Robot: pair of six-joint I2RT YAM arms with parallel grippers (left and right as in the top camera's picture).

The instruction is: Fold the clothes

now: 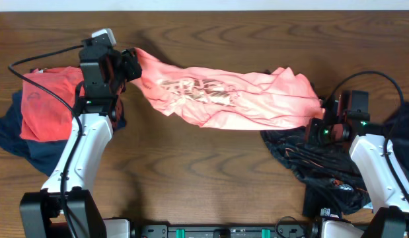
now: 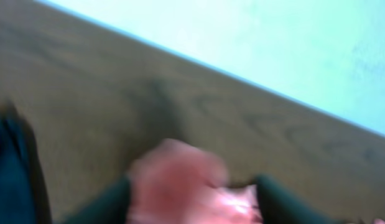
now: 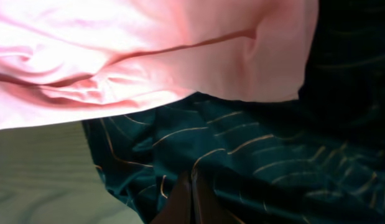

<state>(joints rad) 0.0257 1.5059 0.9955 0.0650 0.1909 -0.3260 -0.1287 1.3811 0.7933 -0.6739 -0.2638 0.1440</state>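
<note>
The left pincer (image 1: 130, 65) is open at the left end of the pink shirt (image 1: 230, 99), which narrows to a bunch right at its tips. The left wrist view is badly blurred, but pink cloth (image 2: 180, 186) shows between the two dark fingers (image 2: 108, 202). From there the shirt runs lengthwise across the table (image 1: 211, 178) towards the robot's right, with its lettering (image 1: 197, 89) face up near the left end.

The right pincer (image 1: 317, 125) sits just beside the shirt's other end. In its own view the tips (image 3: 191, 196) are pressed together, and I can see nothing pink between them. They hang over a black garment (image 3: 273, 155) with thin gold lines, and the shirt's edge (image 3: 180, 56) lies just beyond them, overlapping that garment.

So the shirt's long axis joins the two arms. The free right end is much nearer the right arm, which would need to part its tips and reach a little forward onto the pink edge without catching the black cloth below.

Beyond the shirt's left end, behind the left arm, a red shirt (image 1: 49, 99) lies on navy cloth (image 1: 19, 142).
</note>
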